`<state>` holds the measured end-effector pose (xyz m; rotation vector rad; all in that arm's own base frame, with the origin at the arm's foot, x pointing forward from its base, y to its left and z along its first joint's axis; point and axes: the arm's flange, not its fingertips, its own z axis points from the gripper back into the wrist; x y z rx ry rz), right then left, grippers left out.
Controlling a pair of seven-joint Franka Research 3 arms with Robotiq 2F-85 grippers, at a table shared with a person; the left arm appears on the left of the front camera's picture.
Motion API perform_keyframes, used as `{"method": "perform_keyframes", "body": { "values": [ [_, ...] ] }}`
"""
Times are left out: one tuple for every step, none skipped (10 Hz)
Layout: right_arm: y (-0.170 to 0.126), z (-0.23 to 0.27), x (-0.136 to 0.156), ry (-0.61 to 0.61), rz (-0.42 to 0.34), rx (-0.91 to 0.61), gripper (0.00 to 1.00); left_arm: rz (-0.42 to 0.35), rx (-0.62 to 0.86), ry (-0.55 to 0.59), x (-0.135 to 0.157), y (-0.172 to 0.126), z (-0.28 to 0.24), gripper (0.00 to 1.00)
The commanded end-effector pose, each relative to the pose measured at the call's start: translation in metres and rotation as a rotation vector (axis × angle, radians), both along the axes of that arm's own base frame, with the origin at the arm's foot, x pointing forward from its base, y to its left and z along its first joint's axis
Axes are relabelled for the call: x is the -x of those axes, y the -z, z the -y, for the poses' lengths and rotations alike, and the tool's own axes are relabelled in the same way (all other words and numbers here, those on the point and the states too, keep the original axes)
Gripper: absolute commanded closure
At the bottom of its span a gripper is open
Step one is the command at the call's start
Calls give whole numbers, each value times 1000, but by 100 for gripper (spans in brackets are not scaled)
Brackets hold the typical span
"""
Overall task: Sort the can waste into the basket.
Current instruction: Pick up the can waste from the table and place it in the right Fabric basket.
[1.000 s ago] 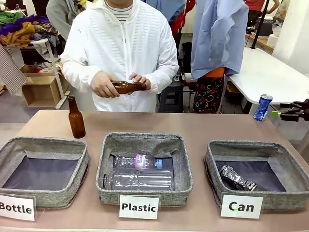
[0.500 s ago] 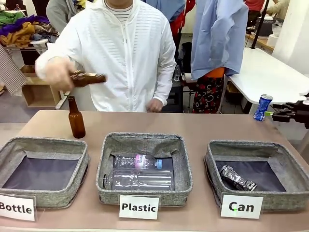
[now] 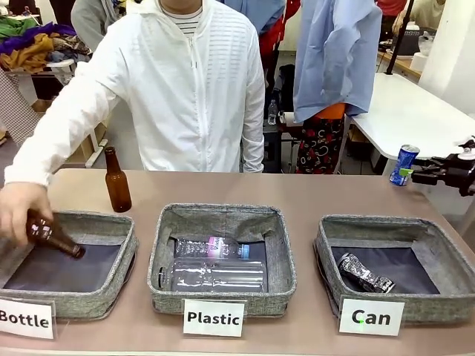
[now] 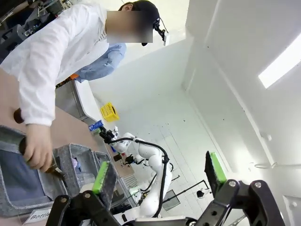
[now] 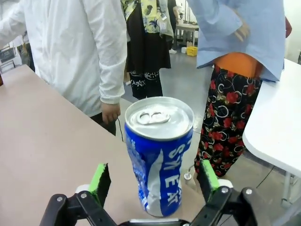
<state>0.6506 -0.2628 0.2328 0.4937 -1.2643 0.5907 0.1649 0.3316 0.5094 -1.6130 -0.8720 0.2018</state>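
A blue can [image 5: 160,155] stands upright near the far right edge of the table [image 3: 297,191], framed between the spread fingers of the right gripper [image 5: 154,172]. Its green pads [image 5: 100,178] flank the can with a gap on each side, so the jaws are released and grasp nothing. From the front, the right gripper [image 3: 417,176] comes in from the picture's right, level with the lower half of the blue can [image 3: 404,165]. The can stands beyond the far rim of the basket [image 3: 325,248] fronted by the "Can" card. A crushed can [image 3: 365,274] lies on the left part of the basket's dark liner. The left gripper [image 4: 159,172] is raised with its fingers wide apart, empty. At the table's other end, a person's hand [image 3: 18,211] holds a brown bottle [image 3: 58,239] tilted into the bin [image 3: 111,222] marked "Bottle".
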Motion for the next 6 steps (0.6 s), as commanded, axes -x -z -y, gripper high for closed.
{"method": "perform_keyframes", "body": {
  "values": [
    [-2, -3, -12, -11, 15, -104, 0, -16, 4, 14, 1, -1, -5, 0],
    [-3, -5, -13, -46, 22, -133, 60, -16, -2, 17, -1, 0, -8, 0],
    [-4, -8, -15, -54, 32, -149, 60, -20, -3, 19, -2, 1, -9, 0],
    [-3, -9, -17, -57, 36, -166, 100, -23, -1, 15, -1, 2, -8, 0],
    [-4, -8, -17, -53, 45, -174, 66, -25, -2, 14, -1, 3, -7, 0],
    [-6, -8, -18, -53, 53, -171, 100, -26, -4, 15, -2, 3, -7, 0]
  ]
}}
